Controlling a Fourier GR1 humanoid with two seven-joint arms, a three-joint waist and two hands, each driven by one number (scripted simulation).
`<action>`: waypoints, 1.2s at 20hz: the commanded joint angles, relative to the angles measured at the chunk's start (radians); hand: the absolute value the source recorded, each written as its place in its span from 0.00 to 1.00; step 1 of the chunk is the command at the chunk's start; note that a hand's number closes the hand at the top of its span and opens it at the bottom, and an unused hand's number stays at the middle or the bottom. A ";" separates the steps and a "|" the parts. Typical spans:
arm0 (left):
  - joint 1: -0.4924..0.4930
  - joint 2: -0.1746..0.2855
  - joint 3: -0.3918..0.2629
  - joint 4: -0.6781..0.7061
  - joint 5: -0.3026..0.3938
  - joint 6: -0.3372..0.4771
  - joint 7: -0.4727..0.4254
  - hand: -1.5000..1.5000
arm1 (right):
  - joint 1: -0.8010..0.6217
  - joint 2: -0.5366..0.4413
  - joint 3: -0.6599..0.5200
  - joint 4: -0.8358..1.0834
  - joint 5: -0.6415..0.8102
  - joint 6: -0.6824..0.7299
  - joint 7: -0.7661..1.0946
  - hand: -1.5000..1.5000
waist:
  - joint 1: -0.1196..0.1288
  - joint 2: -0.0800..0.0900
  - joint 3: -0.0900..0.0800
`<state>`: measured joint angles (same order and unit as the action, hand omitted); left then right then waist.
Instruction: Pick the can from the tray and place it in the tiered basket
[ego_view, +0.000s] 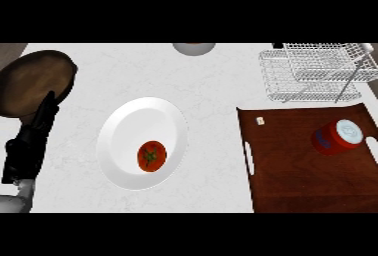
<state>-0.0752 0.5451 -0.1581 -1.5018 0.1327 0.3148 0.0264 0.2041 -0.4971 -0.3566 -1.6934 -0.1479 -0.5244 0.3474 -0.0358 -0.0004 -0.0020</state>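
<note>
Head view gives you only the robot's left hand (29, 142). It is black and rests far to the left of the dark brown wooden tray (295, 170), with its fingers straight, held together and pinching nothing. The right hand is out of sight, so you cannot tell how it stands.

Between that hand and the tray lies the white round plate (122, 120), which carries a red tomato (151, 155). The red cylindrical can with a white lid (338, 136) sits in the tray's far right part, close to its right edge. It appears upright, its long axis vertical and its lid facing up. The white wire tiered basket (317, 70) stands just past the tray's far edge.

The can therefore lies well to the right of the visible hand, across the plate. You should judge the right arm the nearer one, and the carry runs over the tray's far edge.
</note>
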 joint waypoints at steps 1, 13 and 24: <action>-0.025 0.010 0.002 0.002 -0.002 -0.020 0.033 0.50 | 0.137 -0.150 0.012 -0.130 0.002 0.144 0.174 0.00 | 0.002 -0.004 -0.001; -0.049 -0.063 -0.036 0.011 -0.067 -0.018 0.031 0.50 | -0.177 -0.481 0.124 -0.050 -0.068 0.450 0.664 0.00 | 0.055 0.003 0.001; -0.058 -0.072 0.007 0.014 -0.084 -0.069 0.031 0.50 | -0.421 -0.445 0.265 0.125 -0.091 0.547 0.867 0.00 | 0.059 0.002 0.002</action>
<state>-0.1612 0.4601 -0.1572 -1.4307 0.0509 0.2669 0.0418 -0.1181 -0.9338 -0.1285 -1.6194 -0.2235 -0.0308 1.0633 0.0137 0.0025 -0.0006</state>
